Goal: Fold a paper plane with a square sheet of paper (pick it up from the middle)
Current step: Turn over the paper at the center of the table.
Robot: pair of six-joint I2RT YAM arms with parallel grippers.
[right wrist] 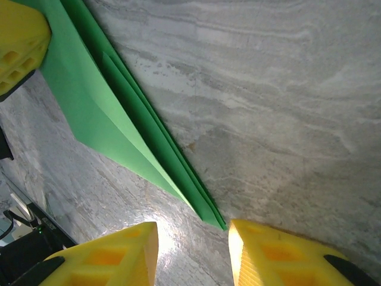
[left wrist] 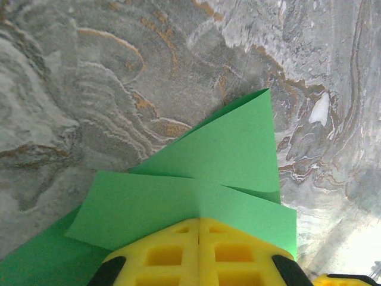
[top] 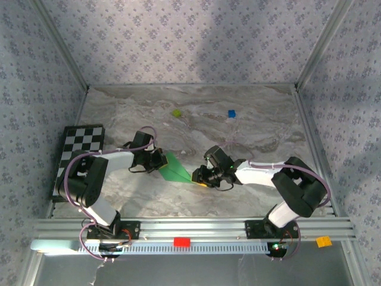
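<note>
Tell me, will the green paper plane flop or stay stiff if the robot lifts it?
Probably floppy: the paper plane is thin, and its folded flaps stand apart. Likely light, so a push should slide it across the smooth table. The stacked creases may stiffen it.

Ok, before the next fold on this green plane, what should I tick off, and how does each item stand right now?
1. Is the left gripper shut with its tips on the paper plane: ok.
2. Is it pinching the paper rather than only pressing it down: cannot tell.
3. Is the right gripper open with nothing between its fingers: ok.
4. Is the plane's pointed tip close ahead of the right gripper's gap: ok.
5. Are the folded layers aligned edge to edge on the table: not ok, they fan apart in the left wrist view.
</note>
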